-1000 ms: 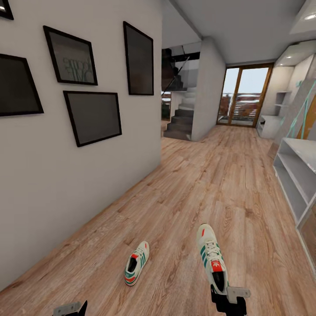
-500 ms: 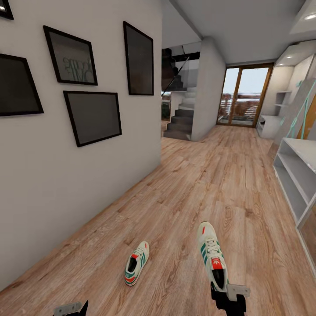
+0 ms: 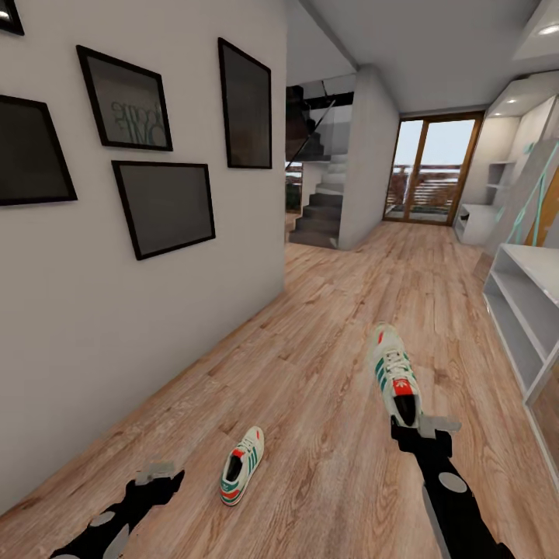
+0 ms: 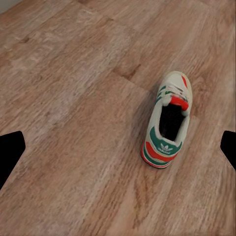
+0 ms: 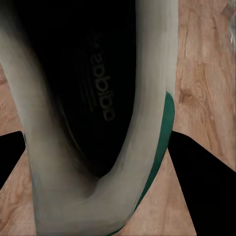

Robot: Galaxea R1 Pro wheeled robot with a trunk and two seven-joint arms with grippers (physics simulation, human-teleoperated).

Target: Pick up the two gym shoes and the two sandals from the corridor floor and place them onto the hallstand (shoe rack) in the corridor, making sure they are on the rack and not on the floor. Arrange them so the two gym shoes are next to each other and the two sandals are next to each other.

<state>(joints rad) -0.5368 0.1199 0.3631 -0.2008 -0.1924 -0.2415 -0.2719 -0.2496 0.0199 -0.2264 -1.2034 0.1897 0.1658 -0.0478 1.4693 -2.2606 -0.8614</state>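
Observation:
One cream-white gym shoe [image 3: 394, 372] with green stripes hangs above the corridor floor [image 3: 326, 341], toe pointing away; my right gripper [image 3: 409, 423] is shut on its heel collar. The right wrist view looks into that shoe's dark opening [image 5: 93, 93], its rim pinched between the black fingers [image 5: 196, 187]. The other gym shoe [image 3: 242, 465] lies on the floor near the left wall. My left gripper [image 3: 159, 474] hovers open to its left; its wrist view has the shoe [image 4: 167, 120] lying ahead on the planks. The pale grey hallstand [image 3: 528, 310] stands at the right. The sandals are out of view.
A white wall [image 3: 140, 310] with several dark picture frames runs along the left. The corridor leads on to stairs [image 3: 322, 210] and a glass door [image 3: 427, 171]. A white shelf unit [image 3: 477, 217] stands far right.
My right arm has raised the held gym shoe and carried it forward and a little right. The left arm has come up further into view. The floor shoe has not moved.

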